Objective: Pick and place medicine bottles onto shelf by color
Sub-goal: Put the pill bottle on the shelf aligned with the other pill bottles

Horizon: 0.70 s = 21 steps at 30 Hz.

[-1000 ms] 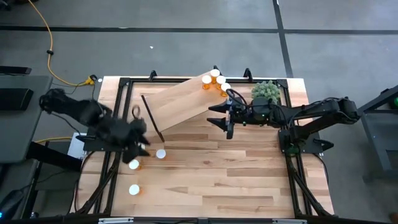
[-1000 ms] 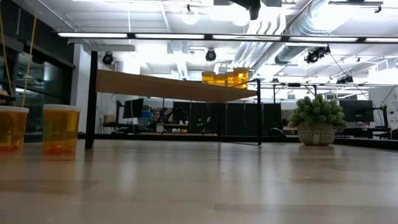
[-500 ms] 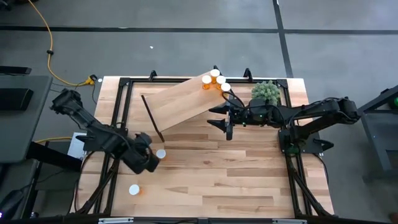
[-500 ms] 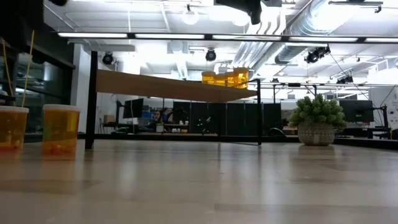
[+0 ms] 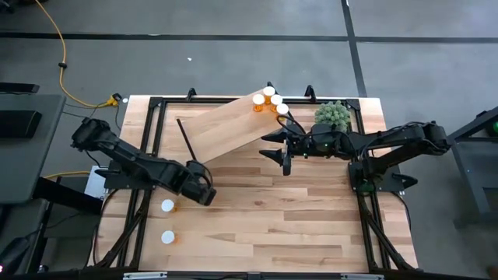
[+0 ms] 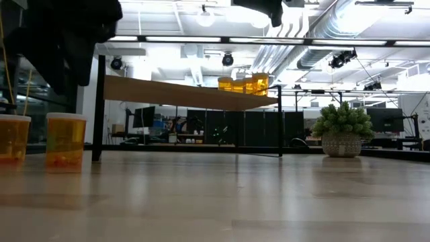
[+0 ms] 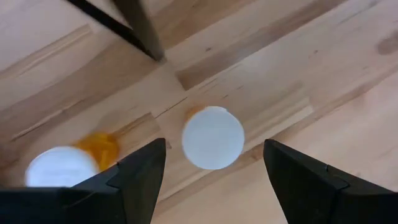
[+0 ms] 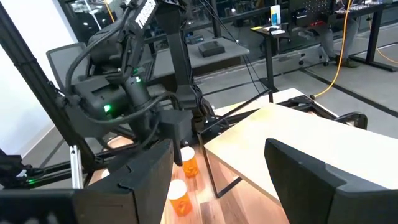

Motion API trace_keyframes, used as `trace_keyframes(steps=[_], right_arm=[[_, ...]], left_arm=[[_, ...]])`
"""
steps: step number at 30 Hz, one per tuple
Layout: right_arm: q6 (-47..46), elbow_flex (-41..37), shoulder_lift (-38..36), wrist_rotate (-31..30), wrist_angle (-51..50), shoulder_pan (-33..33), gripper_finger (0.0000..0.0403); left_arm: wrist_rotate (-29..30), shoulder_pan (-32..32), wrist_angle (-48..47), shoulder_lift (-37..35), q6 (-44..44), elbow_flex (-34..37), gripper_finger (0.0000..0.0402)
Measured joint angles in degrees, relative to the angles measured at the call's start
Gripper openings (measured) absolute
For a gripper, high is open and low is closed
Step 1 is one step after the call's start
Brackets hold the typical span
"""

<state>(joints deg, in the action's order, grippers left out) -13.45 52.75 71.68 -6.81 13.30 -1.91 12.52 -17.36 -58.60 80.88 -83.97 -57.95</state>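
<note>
Three orange medicine bottles with white caps stand on the table's left part. Two show in the high view [image 5: 167, 205] [image 5: 167, 236]; my left arm hides the third there. My left gripper [image 5: 202, 189] is open above that third bottle [image 7: 212, 137], one finger on either side of its cap, touching nothing. The shelf [image 5: 226, 124] is a light-wood plank on black legs at the far middle, with several bottles [image 5: 271, 99] standing at its right end. My right gripper [image 5: 282, 150] is open and empty beside the shelf's right end.
A fuzzy green plant in a pot [image 5: 333, 115] stands at the far right, behind my right arm. A black shelf leg [image 7: 140, 28] stands close to the bottle under my left gripper. Bare tabletop [image 5: 296, 218] lies across the near middle and right.
My left gripper has gone from near the table's left edge toward the right and come down, so that it now covers the bottle by the shelf leg. The bottle it covered half a second ago shows again. No bottle has moved.
</note>
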Motion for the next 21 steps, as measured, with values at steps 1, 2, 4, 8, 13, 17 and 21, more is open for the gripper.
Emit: trace_keyframes(steps=[1,2,4,8,13,17,21], right_arm=[[0.0,0.0,0.0,0.0,-0.3,0.0,0.0245],[0.0,0.0,0.0,0.0,-0.3,0.0,0.0245],[0.0,0.0,0.0,0.0,-0.4,0.0,0.0245],[-0.1,0.0,0.0,0.0,-0.5,0.0,0.0245],[0.0,0.0,0.0,0.0,-0.5,0.0,0.0245],[0.0,0.0,0.0,0.0,-0.3,0.0,0.0245],[-0.3,0.0,0.0,0.0,-0.4,0.0,0.0245]], left_arm=[[-0.2,0.2,0.4,0.6,0.5,0.0,0.0259],[-0.4,0.3,0.3,1.0,0.6,0.0,0.0259],[-0.4,0.5,0.6,2.0,0.4,0.0,0.0259],[-0.8,0.5,1.6,3.2,0.6,-0.1,0.0259],[-2.8,0.5,2.4,4.4,5.1,0.0,0.0259],[-2.9,0.5,3.4,5.0,5.2,-0.1,0.0259],[-3.0,0.6,2.6,4.9,4.7,0.0,0.0265]])
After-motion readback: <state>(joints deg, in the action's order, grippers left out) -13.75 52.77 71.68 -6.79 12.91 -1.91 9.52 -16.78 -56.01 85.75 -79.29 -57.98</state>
